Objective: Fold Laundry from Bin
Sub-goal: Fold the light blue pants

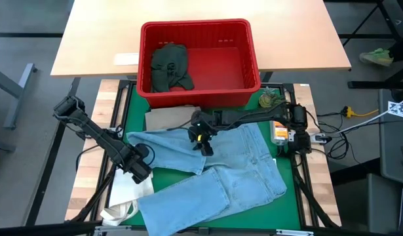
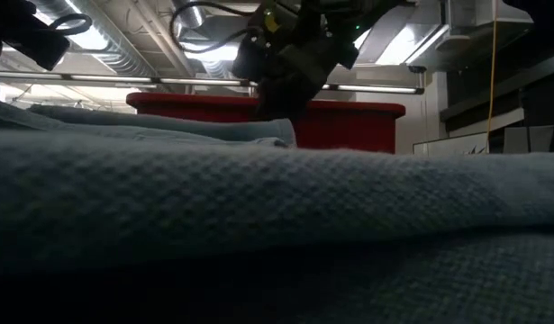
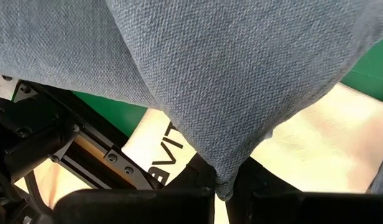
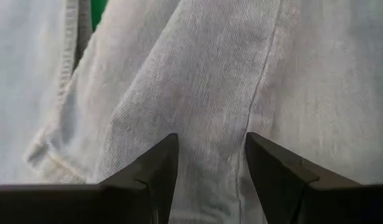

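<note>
Currently the jeans (image 1: 214, 174) run lengthwise away from the bin (image 1: 253, 62); left gripper (image 1: 141, 172) pinches their edge, right gripper (image 1: 202, 145) hangs spread over the middle.

Robotics lab/workshop: metal-framed rig w/ green mat (image 1: 139, 111), cables (image 1: 332, 128) trailing across grey floor, plain wooden table (image 1: 90, 39), exposed ceiling ducts & strip lights (image 2: 96, 40) overhead.

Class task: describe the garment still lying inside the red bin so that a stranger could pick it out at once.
Find the red bin at the table's far edge. Inside, against its left wall, lies one crumpled dark green piece. It is the only garment in the bin; the light blue jeans lie spread on the green mat.
</note>
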`<action>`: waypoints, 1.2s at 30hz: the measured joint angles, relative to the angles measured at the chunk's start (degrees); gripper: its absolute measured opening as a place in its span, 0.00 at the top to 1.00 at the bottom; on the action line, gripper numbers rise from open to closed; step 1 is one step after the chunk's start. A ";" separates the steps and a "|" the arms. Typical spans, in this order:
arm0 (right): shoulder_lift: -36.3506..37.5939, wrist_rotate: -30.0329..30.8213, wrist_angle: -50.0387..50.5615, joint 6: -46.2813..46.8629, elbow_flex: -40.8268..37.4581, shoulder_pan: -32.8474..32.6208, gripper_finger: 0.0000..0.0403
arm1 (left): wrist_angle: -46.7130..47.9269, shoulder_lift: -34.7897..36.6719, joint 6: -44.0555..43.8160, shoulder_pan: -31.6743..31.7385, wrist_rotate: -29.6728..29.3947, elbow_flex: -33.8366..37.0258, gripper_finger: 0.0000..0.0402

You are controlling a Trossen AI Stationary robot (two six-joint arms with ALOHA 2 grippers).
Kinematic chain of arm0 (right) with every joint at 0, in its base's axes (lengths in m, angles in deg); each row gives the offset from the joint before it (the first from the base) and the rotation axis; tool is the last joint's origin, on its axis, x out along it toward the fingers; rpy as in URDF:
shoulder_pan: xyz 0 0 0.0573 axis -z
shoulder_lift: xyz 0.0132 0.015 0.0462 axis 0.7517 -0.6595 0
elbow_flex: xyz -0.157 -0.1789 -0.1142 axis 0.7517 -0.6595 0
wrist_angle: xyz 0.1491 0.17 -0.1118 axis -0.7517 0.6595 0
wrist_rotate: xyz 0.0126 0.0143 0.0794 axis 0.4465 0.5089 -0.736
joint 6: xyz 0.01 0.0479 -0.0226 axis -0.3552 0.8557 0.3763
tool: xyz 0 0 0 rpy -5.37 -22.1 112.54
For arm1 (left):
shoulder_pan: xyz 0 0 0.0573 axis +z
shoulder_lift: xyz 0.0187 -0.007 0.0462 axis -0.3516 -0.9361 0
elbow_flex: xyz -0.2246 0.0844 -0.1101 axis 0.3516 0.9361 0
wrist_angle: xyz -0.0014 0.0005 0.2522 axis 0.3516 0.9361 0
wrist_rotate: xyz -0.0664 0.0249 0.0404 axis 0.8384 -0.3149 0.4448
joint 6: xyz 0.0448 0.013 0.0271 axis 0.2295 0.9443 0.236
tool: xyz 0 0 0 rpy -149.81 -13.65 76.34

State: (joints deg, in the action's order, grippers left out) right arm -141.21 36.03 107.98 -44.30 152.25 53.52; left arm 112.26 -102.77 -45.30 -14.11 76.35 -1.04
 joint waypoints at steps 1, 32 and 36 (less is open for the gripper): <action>-0.48 0.75 -0.66 -0.01 0.02 -0.23 0.53 | -0.02 0.00 0.00 0.00 0.00 0.00 0.99; 0.47 4.15 -1.09 -3.07 0.09 -0.21 0.96 | -0.57 -0.04 0.53 0.02 1.02 0.00 0.99; 3.10 4.78 -1.25 -4.97 0.13 0.73 0.99 | -0.74 -0.04 1.90 0.04 4.57 0.00 0.99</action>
State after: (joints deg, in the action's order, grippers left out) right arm -138.10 40.81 106.74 -49.27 152.38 54.25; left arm 111.52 -102.82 -43.40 -14.07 80.92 -1.04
